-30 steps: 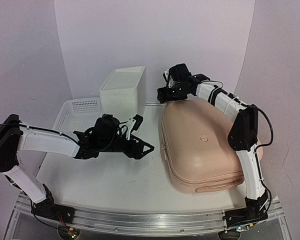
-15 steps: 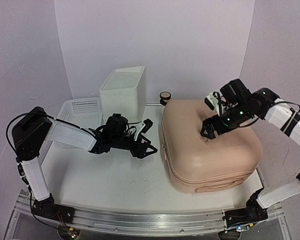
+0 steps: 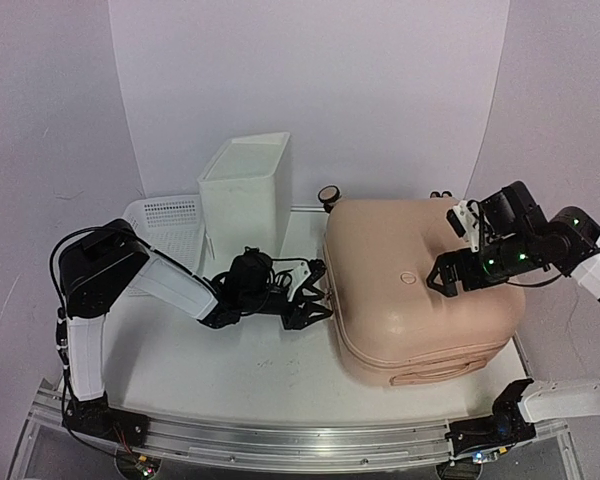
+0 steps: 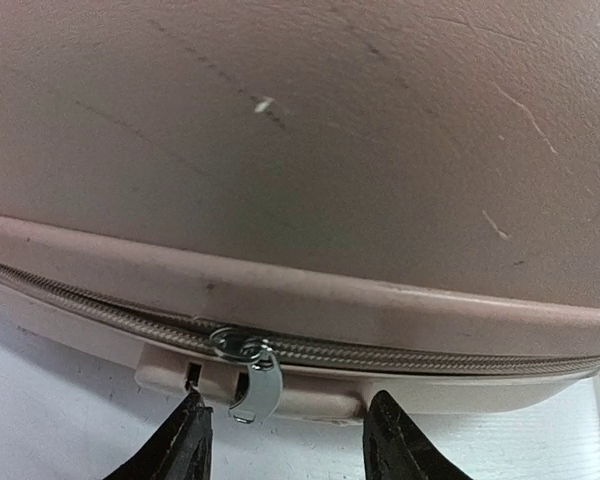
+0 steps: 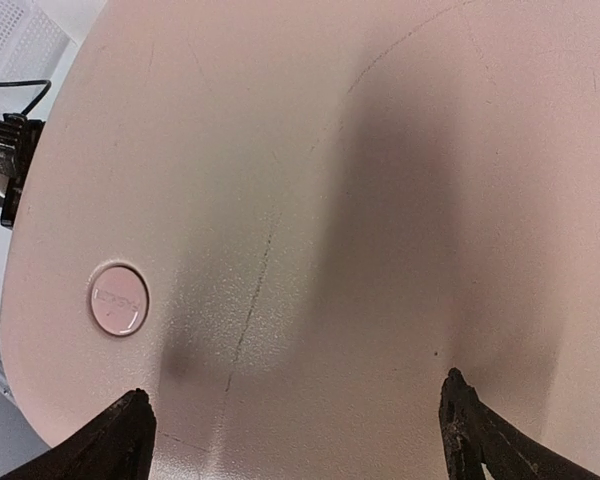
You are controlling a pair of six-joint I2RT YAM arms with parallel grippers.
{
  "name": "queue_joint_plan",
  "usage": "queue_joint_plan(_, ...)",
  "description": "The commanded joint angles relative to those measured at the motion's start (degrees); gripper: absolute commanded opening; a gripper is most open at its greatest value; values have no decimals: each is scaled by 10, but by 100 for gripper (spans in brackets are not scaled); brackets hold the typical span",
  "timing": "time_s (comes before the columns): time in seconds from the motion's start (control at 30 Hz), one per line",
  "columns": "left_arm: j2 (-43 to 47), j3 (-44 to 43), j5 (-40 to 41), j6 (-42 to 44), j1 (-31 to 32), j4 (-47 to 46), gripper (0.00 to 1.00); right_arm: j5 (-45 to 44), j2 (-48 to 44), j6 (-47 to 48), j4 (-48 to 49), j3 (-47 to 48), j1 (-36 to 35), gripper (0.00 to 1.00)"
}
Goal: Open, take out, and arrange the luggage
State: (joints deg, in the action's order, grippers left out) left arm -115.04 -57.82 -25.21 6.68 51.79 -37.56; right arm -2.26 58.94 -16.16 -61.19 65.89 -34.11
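large peach-pink hard-shell suitcase point(image 3: 420, 290) lying flat, zipped, on white table point(image 3: 230, 370): looks stiff, slick, too bulky to pinch, so best taken by metal zipper pull point(image 4: 252, 380) on its left side, straddled by part-open left gripper point(image 4: 286, 410); right gripper point(image 5: 292, 390) gaping above its lid.

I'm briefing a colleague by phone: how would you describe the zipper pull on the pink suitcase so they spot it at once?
Find the large peach-pink hard-shell suitcase on the right of the white table. Follow the zipper seam along its left side, facing the left arm's black fingers. The small silver metal pull hangs from that seam, the only silver piece on the pink shell.
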Motion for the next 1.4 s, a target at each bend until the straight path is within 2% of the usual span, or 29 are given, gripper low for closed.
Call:
queue_joint_plan(0.0,-14,-30,26,27,4,-59,50,-20,-4,-18,-31,9,1,98)
queue_joint_plan(0.23,-21,-40,21,46,6,-68,44,-15,2,-9,-30,7,1,98)
queue_joint_plan(0.37,-28,-49,-32,54,4,-68,42,-7,14,-4,-33,7,1,98)
queue_joint_plan(0.43,-36,-55,-64,45,1,-67,36,-2,16,0,-34,7,1,98)
queue_joint_plan(0.57,-46,-63,-84,32,-10,-65,31,5,24,1,-43,10,1,98)
queue_joint_plan(0.67,-44,-66,-82,38,-10,-54,21,13,32,1,-51,8,1,98)
queue_joint_plan(0.77,-41,-61,-68,39,-10,-51,3,6,42,19,-71,13,-3,98)
queue_joint_plan(0.8,-39,-59,-61,39,-10,-51,0,-1,44,25,-73,17,-11,98)
queue_joint_plan(0.9,-28,-51,-55,40,-10,-43,0,-17,45,62,-63,38,-73,98)
queue_joint_plan(1.0,-22,-49,-55,34,-10,-27,0,-73,108,118,-97,102,-193,98)
queue_joint_plan(1.1,-18,-48,-55,22,-10,-19,0,-182,189,216,-150,150,-296,98)
queue_joint_plan(1.17,-15,-47,-55,18,-10,-16,0,-215,208,295,-152,140,-331,98)
queue_joint_plan(1.23,-10,-44,-54,18,-10,-14,0,-206,200,359,-150,118,-343,98)
queue_joint_plan(1.3,-4,-41,-53,21,-11,-11,0,-208,181,395,-151,97,-344,98)
queue_joint_plan(1.37,3,-37,-54,24,-12,-8,0,-255,161,400,-141,66,-344,98)
